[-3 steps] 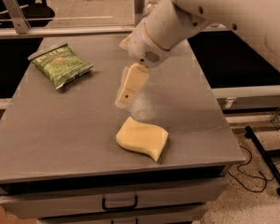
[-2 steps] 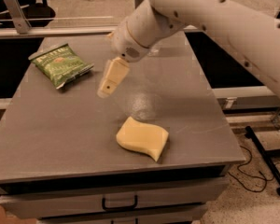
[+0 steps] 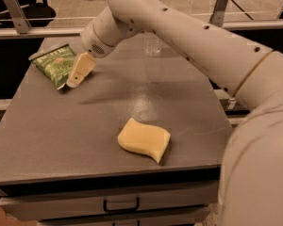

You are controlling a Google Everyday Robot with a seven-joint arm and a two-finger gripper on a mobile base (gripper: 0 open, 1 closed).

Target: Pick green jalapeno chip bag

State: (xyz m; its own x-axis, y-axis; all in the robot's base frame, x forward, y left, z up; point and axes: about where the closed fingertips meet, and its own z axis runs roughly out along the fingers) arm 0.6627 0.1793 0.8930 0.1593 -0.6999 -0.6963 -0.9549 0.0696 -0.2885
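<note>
The gripper [image 3: 75, 78], over the far left of the tabletop [image 3: 61, 135], covers the near right corner of the green jalapeno chip bag [image 3: 52, 65]; whether it touches the bag cannot be told. The bag's white lettering is too small to read. The arm [image 3: 188, 36] hides the top of a clear container [image 3: 152, 47] at the far edge, and the right and bottom edges cut the arm off.

Green chip bag [image 3: 52, 65] lies flat far-L, gripper [image 3: 73, 81] alongside.

Office-like lab: hand [image 3: 76, 76] over grey drawered desk [image 3: 146, 102].
</note>
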